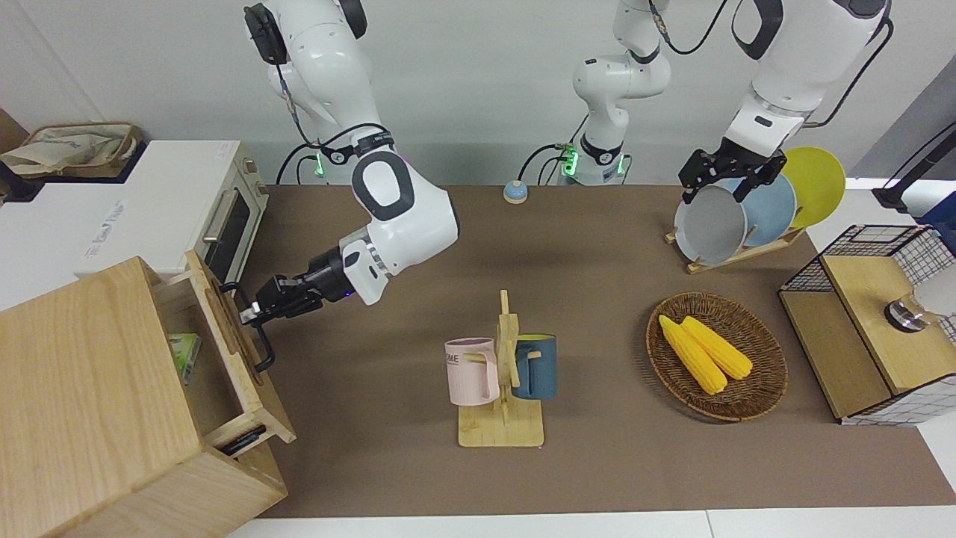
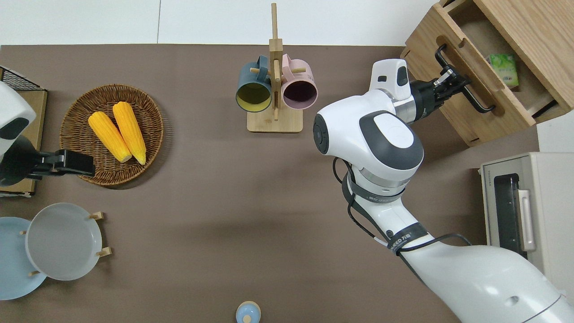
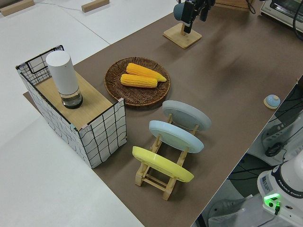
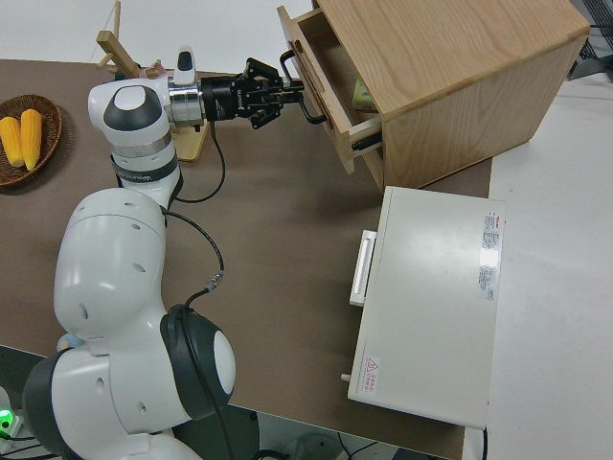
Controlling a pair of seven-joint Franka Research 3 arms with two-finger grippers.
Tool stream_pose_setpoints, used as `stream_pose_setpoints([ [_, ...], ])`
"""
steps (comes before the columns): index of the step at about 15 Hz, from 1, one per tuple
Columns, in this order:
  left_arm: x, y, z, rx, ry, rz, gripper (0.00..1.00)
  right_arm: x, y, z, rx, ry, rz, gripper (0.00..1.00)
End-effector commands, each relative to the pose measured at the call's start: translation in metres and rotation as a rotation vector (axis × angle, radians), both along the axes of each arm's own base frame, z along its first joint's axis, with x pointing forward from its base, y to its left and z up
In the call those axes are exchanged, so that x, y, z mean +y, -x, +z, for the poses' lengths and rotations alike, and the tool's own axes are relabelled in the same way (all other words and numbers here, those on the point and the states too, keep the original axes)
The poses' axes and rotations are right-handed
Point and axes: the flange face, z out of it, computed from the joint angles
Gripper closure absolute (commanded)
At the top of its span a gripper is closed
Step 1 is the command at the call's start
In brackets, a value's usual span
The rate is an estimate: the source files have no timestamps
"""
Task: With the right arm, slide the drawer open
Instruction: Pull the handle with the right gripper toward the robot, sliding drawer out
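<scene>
Green packet (image 1: 184,356) inside drawer (image 1: 224,351)

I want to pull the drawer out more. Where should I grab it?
Grab the black bar handle on the drawer front, coming straight at that front from over the table. The bar stands off the wood, leaving finger room. The right end effector grips there.

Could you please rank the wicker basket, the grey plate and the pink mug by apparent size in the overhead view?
1. wicker basket, largest.
2. grey plate.
3. pink mug, smallest.
</scene>
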Motion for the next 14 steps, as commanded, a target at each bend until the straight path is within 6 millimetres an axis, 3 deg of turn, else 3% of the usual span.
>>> stream_pose_setpoints([
  [1,0.001,0.004,0.002,0.007,-0.012,-0.007,0.00,0.017,0.007,0.021,0.003,-0.011,-0.025,0.946],
  [8,0.000,0.004,0.002,0.006,-0.012,-0.009,0.00,0.057,0.033,0.040,0.005,-0.053,-0.030,0.936],
  [14,0.001,0.004,0.002,0.007,-0.012,-0.007,0.00,0.100,0.060,0.044,0.021,-0.083,-0.015,0.932],
])
